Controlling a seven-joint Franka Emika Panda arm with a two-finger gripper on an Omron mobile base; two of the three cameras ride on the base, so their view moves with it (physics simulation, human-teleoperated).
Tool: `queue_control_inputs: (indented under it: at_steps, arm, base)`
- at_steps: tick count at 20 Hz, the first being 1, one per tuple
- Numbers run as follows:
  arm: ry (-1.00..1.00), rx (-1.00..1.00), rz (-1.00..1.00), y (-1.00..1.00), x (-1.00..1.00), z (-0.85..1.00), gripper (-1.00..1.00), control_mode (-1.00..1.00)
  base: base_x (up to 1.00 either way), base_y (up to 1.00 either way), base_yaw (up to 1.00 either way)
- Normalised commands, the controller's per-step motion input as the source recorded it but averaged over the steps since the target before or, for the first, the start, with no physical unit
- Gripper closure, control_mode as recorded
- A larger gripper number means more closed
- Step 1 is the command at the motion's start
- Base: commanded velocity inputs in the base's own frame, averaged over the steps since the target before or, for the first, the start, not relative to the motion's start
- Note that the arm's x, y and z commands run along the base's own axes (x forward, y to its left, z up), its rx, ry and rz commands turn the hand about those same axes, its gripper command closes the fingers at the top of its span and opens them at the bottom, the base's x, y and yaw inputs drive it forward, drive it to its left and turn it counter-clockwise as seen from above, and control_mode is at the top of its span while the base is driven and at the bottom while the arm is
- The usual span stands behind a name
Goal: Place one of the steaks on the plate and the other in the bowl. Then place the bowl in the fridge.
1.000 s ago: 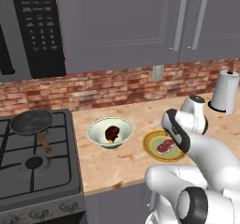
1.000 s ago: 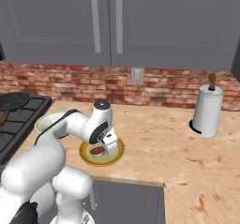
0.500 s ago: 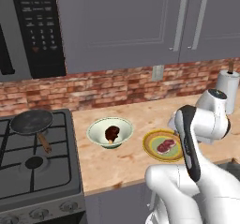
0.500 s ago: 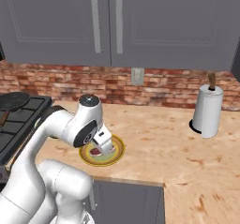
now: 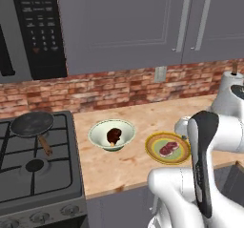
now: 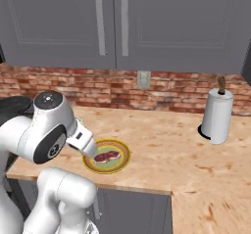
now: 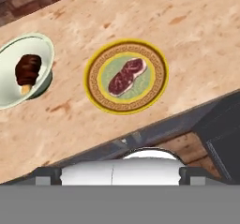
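Claw spread wide, holding nothing; plate (image 7: 125,77) near counter (image 7: 187,35) front edge, bowl (image 7: 21,70) beside.

Colours on the speckled tan surface (image 5: 138,115)

Yellow plate (image 7: 93,89) with a greenish centre and patterned orange ring holds a red, white-marbled steak (image 7: 126,76); pale cream bowl (image 7: 43,49) holds a dark brown-red steak (image 7: 28,68).

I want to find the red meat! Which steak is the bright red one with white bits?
It's the steak on the yellow plate, lying flat on the plate. The other steak, in the bowl, is darker, brownish red.
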Motion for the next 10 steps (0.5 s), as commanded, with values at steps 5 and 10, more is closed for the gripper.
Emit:
queue_control_inputs:
  at_steps: [5,10]
  arm:
    - [-0.12,-0.04,0.23,0.18,-0.62,0.84,-1.0,-1.0]
    - [-0.05,-0.02,0.09,0.27,-0.51,0.28,-1.0,-1.0]
  base:
    - [0.0,0.0,0.0]
    - [0.0,0.0,0.0]
